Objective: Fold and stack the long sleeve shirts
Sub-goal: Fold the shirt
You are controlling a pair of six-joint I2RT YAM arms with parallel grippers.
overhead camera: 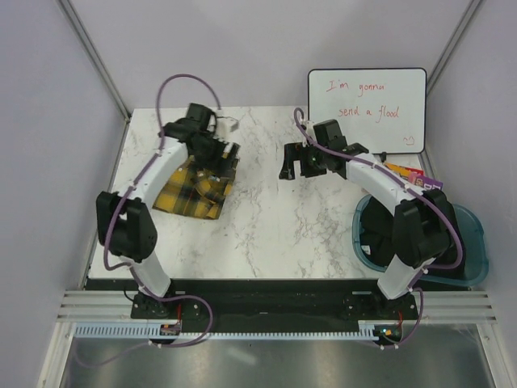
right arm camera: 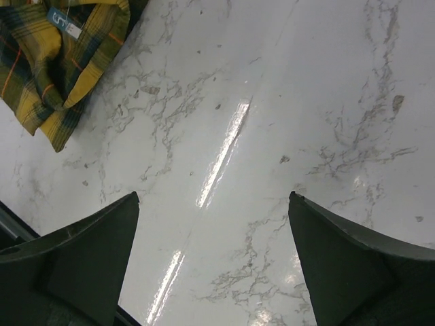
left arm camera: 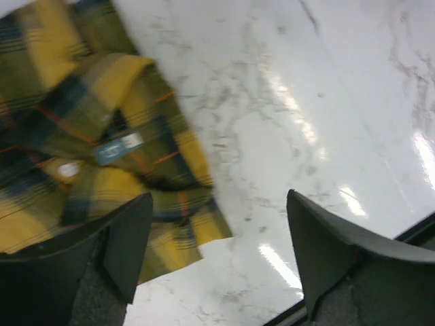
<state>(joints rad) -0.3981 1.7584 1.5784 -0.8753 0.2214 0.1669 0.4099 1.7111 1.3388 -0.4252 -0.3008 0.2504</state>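
Note:
A yellow-and-black plaid long sleeve shirt point(overhead camera: 194, 192) lies folded in a bundle on the left part of the marble table. In the left wrist view the shirt point(left arm camera: 81, 136) fills the upper left, with a blue size tag showing. My left gripper point(left arm camera: 217, 251) hovers over the shirt's far right corner, jaws wide apart and nothing between them. Open as well, my right gripper point(right arm camera: 214, 255) hangs over bare marble near the table's middle, well right of the shirt point(right arm camera: 61, 61). In the overhead view the left gripper point(overhead camera: 218, 153) and the right gripper point(overhead camera: 295, 162) face each other.
A whiteboard point(overhead camera: 367, 109) with red writing leans at the back right. A teal bin point(overhead camera: 477, 250) sits on the table's front right corner, beneath the right arm. Coloured markers point(overhead camera: 408, 171) lie near the whiteboard. The table's near edge point(overhead camera: 266, 283) runs along the arm bases.

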